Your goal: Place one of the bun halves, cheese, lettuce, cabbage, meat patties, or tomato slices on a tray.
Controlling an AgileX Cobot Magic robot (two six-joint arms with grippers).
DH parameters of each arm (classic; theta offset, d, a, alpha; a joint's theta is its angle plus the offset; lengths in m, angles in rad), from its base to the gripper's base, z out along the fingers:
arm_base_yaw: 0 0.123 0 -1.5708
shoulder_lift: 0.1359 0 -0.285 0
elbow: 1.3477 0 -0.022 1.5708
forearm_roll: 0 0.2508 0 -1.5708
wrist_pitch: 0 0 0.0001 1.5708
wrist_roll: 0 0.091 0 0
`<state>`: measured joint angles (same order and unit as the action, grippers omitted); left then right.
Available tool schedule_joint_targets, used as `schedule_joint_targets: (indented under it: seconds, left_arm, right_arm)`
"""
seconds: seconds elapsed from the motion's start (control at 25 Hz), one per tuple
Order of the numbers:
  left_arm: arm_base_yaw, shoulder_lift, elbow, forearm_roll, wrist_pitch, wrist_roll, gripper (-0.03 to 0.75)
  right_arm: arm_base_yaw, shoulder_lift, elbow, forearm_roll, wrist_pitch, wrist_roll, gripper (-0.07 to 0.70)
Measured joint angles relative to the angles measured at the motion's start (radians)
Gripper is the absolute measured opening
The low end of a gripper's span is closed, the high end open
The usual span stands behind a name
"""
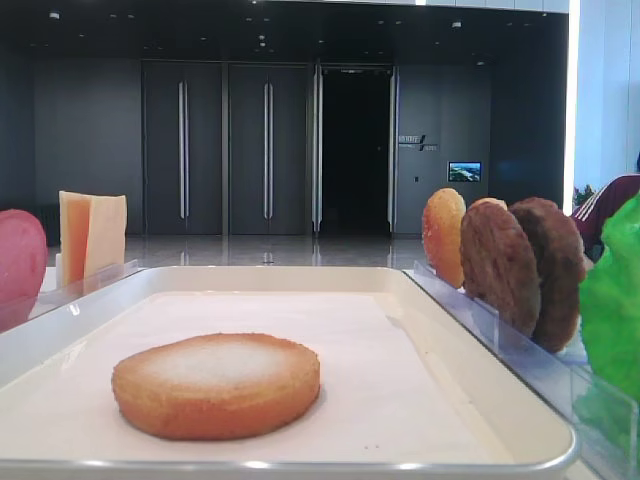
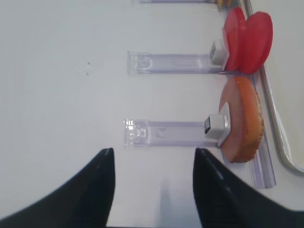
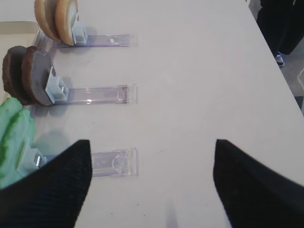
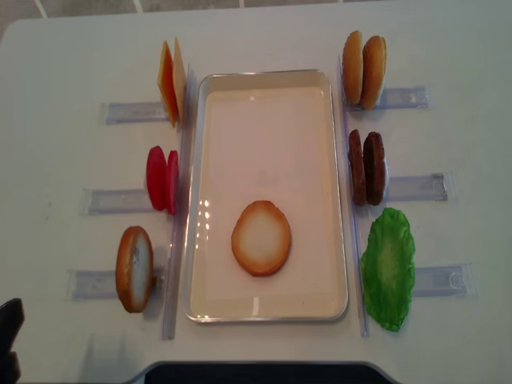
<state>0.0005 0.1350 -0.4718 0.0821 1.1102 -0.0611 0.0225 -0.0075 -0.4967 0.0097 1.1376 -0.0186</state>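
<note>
Overhead view: one bun half lies flat on the tray, near end, bare liner beyond it. Left fingers and right fingers are spread, grasping nothing, over bare desk.

Both end effectors show matte black fingers, broad and wedge-shaped, with a finely textured surface
</note>
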Motion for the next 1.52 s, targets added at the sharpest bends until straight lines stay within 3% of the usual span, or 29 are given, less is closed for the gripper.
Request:
schedule_joint_targets:
  seconds: [0.24, 1.28, 1.52]
  left_arm:
    - [0.103, -0.124, 0.000, 0.000, 0.000, 0.000, 0.318]
    - [0.106, -0.150, 0.000, 0.000, 0.000, 0.000, 0.090]
    - [0.106, -0.150, 0.000, 0.000, 0.000, 0.000, 0.076]
  right_arm:
    - [0.000, 0.000, 0.000, 0.000, 0.000, 0.000, 0.534]
    - [0.000, 0.000, 0.000, -0.002, 0.000, 0.000, 0.534]
    - [0.000, 0.000, 0.000, -0.002, 0.000, 0.000, 0.534]
